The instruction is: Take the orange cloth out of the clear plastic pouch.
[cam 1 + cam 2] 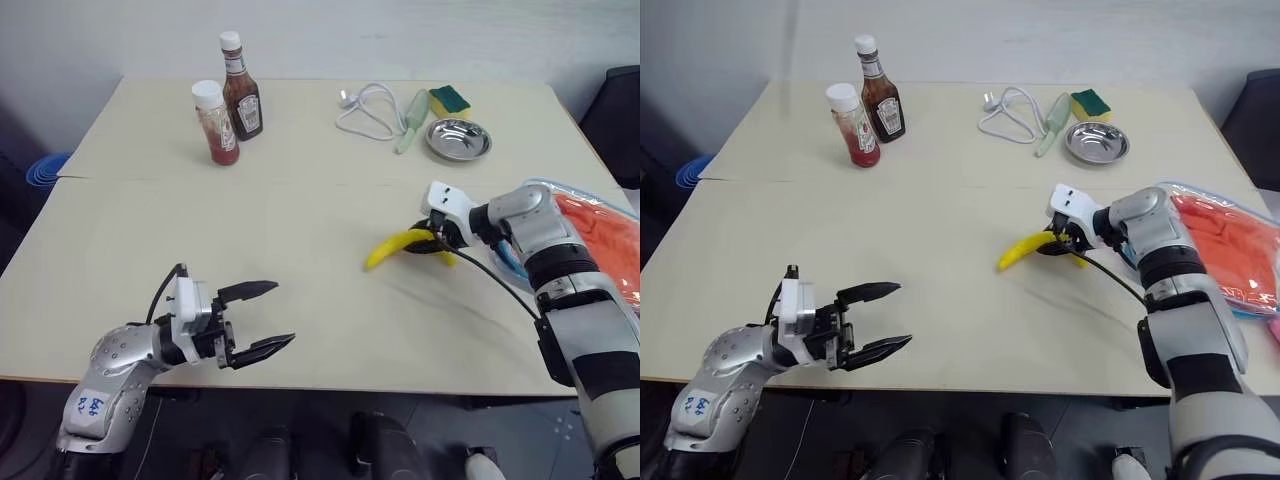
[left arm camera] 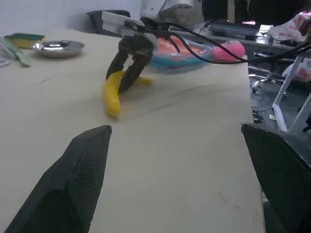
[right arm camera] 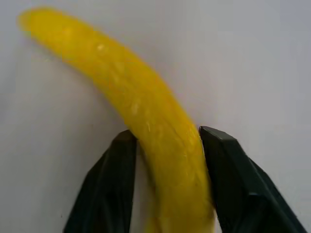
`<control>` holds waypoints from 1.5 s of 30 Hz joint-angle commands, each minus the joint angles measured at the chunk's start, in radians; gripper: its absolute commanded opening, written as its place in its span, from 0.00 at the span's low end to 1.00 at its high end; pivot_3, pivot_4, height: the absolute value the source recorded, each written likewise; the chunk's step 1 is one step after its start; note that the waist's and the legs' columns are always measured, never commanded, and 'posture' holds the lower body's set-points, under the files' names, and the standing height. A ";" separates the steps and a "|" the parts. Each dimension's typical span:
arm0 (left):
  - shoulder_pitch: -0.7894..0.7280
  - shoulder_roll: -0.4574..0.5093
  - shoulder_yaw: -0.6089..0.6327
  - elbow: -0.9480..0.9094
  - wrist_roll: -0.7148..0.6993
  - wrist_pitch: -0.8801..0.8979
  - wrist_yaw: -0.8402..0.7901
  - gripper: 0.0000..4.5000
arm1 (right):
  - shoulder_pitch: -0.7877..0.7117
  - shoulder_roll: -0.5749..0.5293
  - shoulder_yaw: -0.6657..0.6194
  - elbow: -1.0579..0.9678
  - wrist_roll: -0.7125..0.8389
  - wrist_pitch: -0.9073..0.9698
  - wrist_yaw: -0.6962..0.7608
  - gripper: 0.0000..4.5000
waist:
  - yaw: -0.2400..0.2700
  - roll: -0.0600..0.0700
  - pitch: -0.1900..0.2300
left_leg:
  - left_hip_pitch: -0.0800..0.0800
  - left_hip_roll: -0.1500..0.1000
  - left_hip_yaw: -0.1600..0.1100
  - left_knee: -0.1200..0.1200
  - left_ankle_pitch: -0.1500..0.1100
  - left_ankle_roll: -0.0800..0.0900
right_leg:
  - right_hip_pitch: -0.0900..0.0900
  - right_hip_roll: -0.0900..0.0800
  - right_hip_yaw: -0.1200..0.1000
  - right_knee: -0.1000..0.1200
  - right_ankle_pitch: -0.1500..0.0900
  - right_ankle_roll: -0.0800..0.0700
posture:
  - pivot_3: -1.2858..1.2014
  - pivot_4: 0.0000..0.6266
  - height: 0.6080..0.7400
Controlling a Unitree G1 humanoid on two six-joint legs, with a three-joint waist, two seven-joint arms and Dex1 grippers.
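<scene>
On the table [image 1: 300, 250], two bottles [image 1: 229, 98] stand side by side at the far left. At the far right, a cable [image 1: 368, 112] lies left of a sponge [image 1: 450, 99], with a metal dish [image 1: 458, 139] just in front of the sponge. The banana [image 1: 400, 246] lies right of the middle, the right gripper [image 1: 432, 240] closed around its right end. The clear plastic pouch [image 1: 1240, 270] lies at the right edge, behind the right arm, with the orange cloth [image 1: 1225, 240] inside it. The left gripper [image 1: 262, 318] hangs over the near left edge, fingers spread, well apart from the banana.
</scene>
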 commanded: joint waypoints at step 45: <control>0.046 -0.105 -0.103 -0.160 0.017 0.110 0.217 1.00 | 0.637 -0.474 -0.821 -0.101 0.161 0.654 -0.927 0.21 | 0.020 0.001 0.000 | 0.008 -0.003 0.009 -0.002 0.003 0.001 | 0.004 0.000 0.009 -0.004 0.002 0.003 | 0.52 0.24 1.00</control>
